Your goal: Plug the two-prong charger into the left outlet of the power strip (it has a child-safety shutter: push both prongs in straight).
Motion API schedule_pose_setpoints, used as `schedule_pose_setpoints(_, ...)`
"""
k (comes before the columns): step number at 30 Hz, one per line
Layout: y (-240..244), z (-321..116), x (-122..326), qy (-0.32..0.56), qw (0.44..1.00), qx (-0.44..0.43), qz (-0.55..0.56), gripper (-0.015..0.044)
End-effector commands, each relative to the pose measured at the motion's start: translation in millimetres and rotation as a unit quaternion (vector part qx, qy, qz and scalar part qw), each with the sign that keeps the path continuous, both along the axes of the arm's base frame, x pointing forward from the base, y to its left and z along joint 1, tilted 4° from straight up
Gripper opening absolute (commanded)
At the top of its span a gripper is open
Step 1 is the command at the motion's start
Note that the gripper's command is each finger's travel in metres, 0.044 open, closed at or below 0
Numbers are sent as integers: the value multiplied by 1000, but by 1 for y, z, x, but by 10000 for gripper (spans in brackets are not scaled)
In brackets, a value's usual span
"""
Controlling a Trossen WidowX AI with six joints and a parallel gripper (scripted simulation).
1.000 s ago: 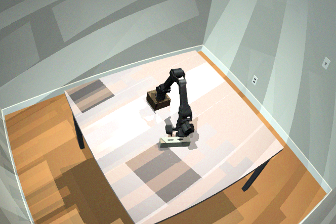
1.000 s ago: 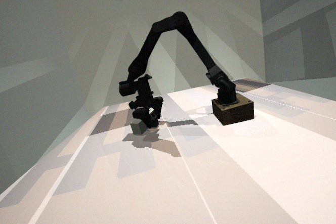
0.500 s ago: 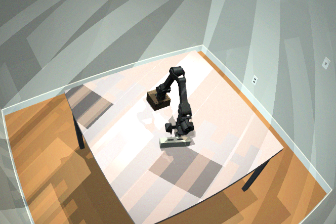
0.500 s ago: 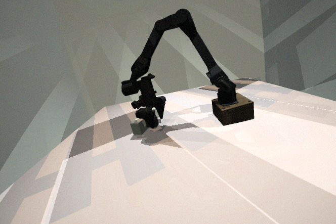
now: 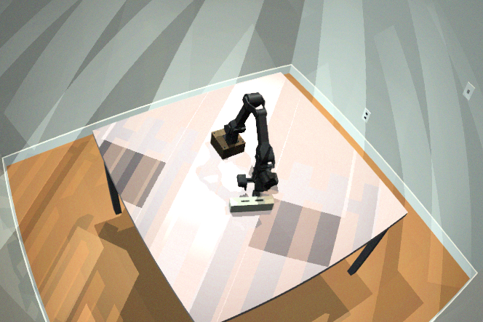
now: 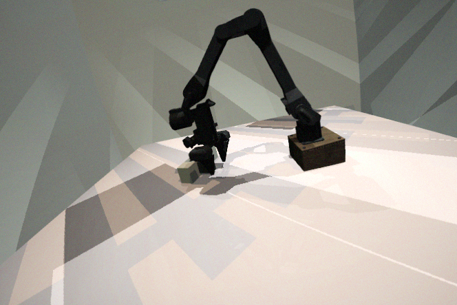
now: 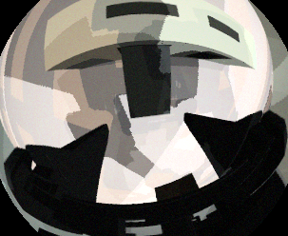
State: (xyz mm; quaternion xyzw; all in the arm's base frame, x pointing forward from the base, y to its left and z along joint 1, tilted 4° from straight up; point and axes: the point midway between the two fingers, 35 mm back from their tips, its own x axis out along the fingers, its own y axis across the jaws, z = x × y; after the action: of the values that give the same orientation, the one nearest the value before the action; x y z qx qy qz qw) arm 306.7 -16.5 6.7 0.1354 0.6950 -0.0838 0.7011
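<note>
From where I stand, the tool (image 5: 250, 190) (image 6: 217, 166) (image 7: 146, 122) hangs with its fingers spread and nothing between them, and the dark block I take for the charger (image 7: 148, 81) sits just beyond the fingertips, on the near side of the power strip (image 5: 251, 207) (image 6: 185, 173) (image 7: 82, 40). If the tool closes short of it or off-centre, I'd expect a tilted grip or a nudge into the strip, and tilted prongs could then jam at the shutter.
</note>
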Motion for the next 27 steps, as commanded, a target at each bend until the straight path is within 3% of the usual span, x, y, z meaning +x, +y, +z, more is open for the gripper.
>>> schedule_pose_setpoints(1,2,-1,-5,1,1000,-1,-2,440)
schedule_pose_setpoints(19,6,-1,-19,-3,1000,-2,0,440)
schedule_pose_setpoints(27,-1,49,-9,-192,979,-69,-11,440)
